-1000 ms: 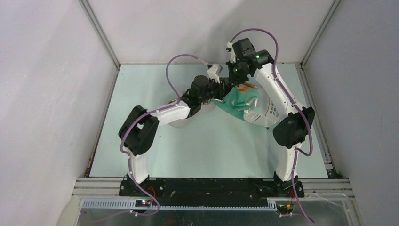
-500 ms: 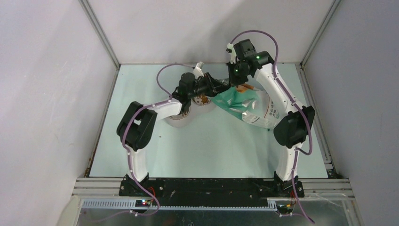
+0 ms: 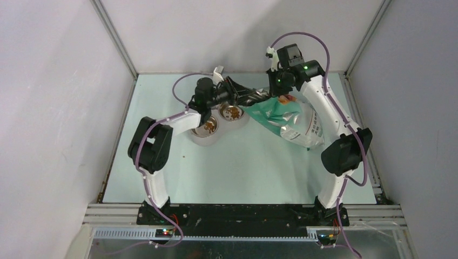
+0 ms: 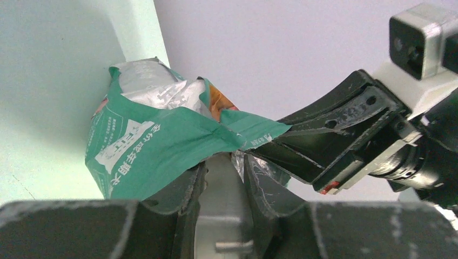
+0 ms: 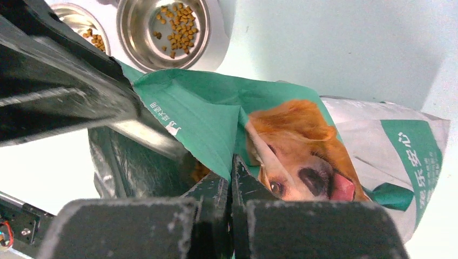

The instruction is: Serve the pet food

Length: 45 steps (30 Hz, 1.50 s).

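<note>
Kibble (image 5: 181,27), partly served into both steel bowls (image 5: 135,38) on desk (image 3: 243,162); bag (image 5: 205,108) lip is pinched shut by right claw (image 5: 231,172), clear scoop (image 4: 224,186) is gripped by left claw (image 4: 222,167) at bag mouth, so a refill and level carry are judged next.

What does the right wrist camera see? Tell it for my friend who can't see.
The right gripper pinches the rim of a green pet-food bag printed with a dog's face. Beyond it, two steel bowls each hold some brown kibble.
</note>
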Available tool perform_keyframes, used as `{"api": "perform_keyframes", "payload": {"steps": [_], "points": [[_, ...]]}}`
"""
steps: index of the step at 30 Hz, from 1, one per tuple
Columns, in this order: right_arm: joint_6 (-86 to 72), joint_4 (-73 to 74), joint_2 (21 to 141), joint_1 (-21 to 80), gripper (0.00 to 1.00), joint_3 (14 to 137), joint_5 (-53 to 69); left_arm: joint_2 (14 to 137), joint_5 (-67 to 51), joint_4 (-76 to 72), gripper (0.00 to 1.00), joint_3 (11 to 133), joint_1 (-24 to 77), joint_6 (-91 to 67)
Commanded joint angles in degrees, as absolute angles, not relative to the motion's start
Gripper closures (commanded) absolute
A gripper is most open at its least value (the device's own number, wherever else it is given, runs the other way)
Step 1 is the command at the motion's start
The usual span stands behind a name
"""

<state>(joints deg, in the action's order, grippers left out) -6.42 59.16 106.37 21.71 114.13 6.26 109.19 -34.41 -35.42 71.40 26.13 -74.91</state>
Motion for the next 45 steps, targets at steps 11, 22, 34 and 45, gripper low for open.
{"api": "perform_keyframes", "payload": {"steps": [11,22,34,45], "points": [[-0.1,63.5,94.8,19.7,1.0,110.2,-3.1,102.4,-34.4,-35.1,1.0,70.1,18.1,-78.0],[4.7,63.1,92.3,22.3,1.0,107.2,-7.2,104.2,-36.9,-40.6,1.0,69.8,17.0,-89.9],[9.0,64.9,91.3,20.8,1.0,107.3,-9.3,113.5,-37.1,-54.2,1.0,70.3,19.7,-103.7],[11.4,66.0,90.8,19.3,1.0,109.3,-10.8,117.4,-36.7,-56.0,1.0,74.5,21.1,-105.2]]}}
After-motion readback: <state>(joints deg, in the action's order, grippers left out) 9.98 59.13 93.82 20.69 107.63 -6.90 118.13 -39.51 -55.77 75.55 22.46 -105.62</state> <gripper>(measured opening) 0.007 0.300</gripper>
